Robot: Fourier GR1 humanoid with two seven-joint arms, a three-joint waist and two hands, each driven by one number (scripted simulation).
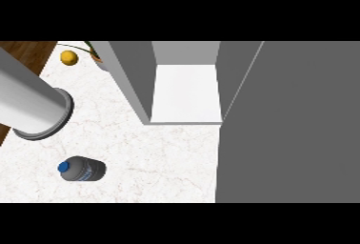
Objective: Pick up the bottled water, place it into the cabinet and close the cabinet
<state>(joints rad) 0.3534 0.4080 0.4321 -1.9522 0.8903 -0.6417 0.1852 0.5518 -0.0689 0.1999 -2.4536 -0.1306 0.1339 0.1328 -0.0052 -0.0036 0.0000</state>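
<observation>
Hands out of frame, can't tell grip; grey cylinder stands left. I'd wrap near-left bottled water side-on; cabinet stands open.

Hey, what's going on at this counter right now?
The bottle sits on the counter with nothing touching it. The cabinet beyond it is open, its door swung out at the right. A grey cylinder stands at the left; neither hand is in view.
</observation>
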